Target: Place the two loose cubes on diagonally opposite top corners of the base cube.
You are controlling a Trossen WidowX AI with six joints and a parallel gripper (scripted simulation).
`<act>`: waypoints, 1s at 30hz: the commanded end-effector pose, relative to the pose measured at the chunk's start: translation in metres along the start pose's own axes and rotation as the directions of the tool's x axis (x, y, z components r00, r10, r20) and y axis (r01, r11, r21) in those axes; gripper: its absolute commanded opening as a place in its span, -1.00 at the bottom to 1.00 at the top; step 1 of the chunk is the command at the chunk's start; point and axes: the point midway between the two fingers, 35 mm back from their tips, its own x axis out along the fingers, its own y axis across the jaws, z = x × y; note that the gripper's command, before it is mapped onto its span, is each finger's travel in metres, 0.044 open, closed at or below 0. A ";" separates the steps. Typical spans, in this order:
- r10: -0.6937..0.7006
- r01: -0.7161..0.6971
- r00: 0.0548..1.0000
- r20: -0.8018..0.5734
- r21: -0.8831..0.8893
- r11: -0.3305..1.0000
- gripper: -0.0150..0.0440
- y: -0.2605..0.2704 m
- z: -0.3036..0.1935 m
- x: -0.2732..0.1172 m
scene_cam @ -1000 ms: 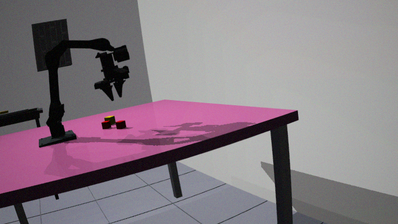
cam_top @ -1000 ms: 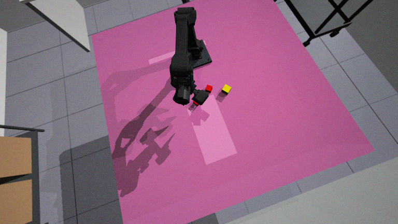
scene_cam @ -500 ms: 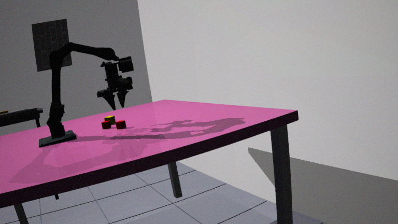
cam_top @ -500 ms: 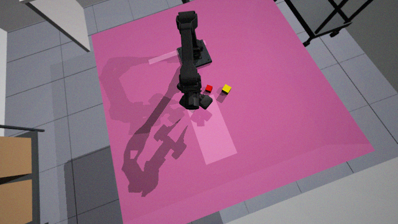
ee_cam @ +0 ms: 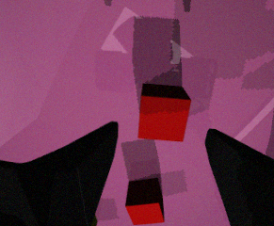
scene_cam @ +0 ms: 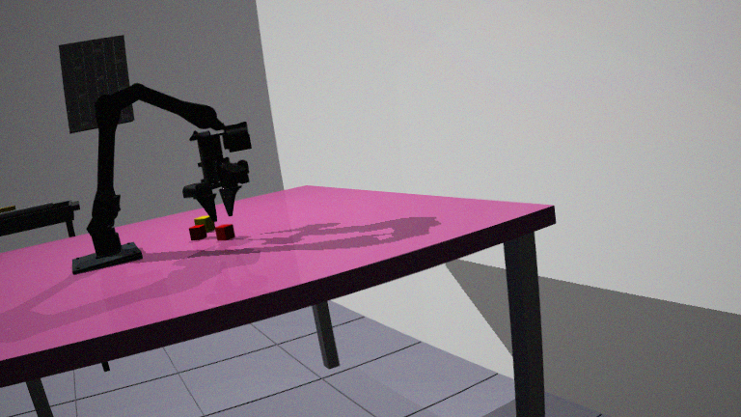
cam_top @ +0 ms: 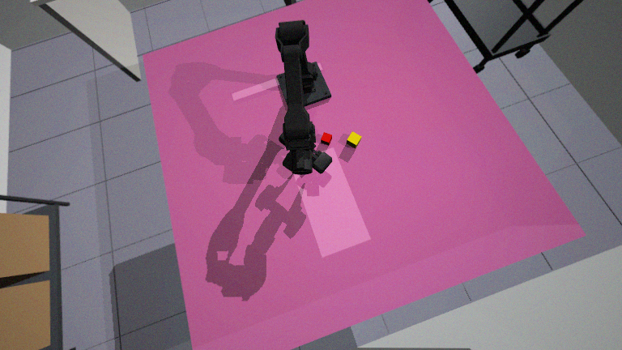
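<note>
Cubes (scene_cam: 224,232) on glossy pink table (scene_cam: 382,237), grey tiled floor (scene_cam: 261,369); gripper (scene_cam: 218,210) released, empty

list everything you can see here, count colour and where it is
red cubes: 2, red, on the table; one farther and one nearer in the wrist view, both below the hand, apart from each other
yellow cube: 1, yellow, on the table, beside the red cube that shows in the top view
table: 1, pink top with dark legs, on a grey tiled floor
rack: 1, black frame, on the floor past one table corner
shelf with brown boxes: 1, at the top view's left edge
arm: 1, black, its base on the table
hand: 1, black, open, holding nothing, above the cubes
</note>
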 end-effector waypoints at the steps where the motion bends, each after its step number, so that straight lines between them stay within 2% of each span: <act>1: -0.009 0.009 1.000 -0.001 0.003 1.000 0.41 -0.001 0.000 0.007; 19: -0.009 0.009 1.000 -0.001 0.003 1.000 0.41 -0.002 0.000 0.034; 25: -0.009 0.009 1.000 -0.001 0.003 1.000 -0.13 -0.002 0.000 0.034; 30: -0.009 0.009 1.000 -0.001 0.003 1.000 -0.14 -0.001 0.000 0.032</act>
